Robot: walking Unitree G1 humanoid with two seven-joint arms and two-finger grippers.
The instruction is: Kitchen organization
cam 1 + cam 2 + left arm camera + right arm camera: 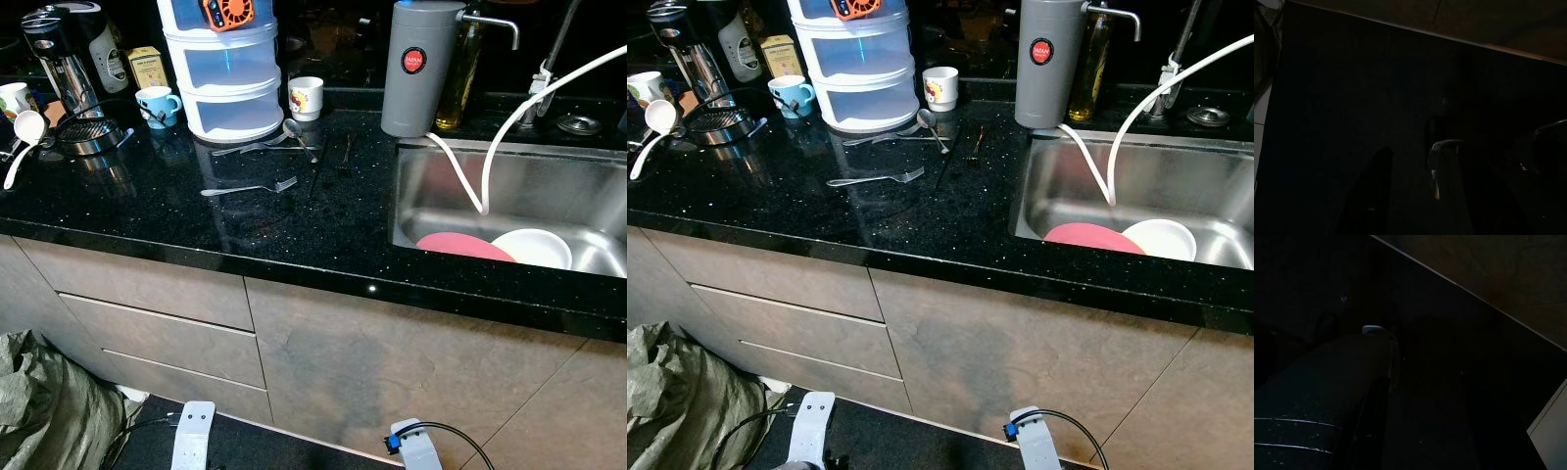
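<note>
While both arms hang idle at the bottom edge of the head views, nothing on the black counter (147, 211) is gripped yet. Left gripper and right gripper: wrist views too dark, can't tell if the fingers are spread or pressed together.

Task items sit mid-frame: a fork (250, 188) lies alone near the counter centre; more cutlery incl. a spoon (293, 130) is bunched just in front of the plastic drawer unit (233, 73) at upper centre. Blue mug (157, 105) is upper left, white mug (306, 97) just right of the drawers. Sink (441, 191) at right holds a pink plate (460, 245) and white bowl (534, 247), w/ a white hose (490, 162) dangling in.

Risks, as I judge them: flat, thin cutlery on glossy stone likely slides or skates off the front edge if pinched badly; reflections may fool depth. A reach toward the bunched pieces could nudge the white mug or drawers. A sink reach could snag the hose or knock the grey canister (421, 67) at the rim.
</note>
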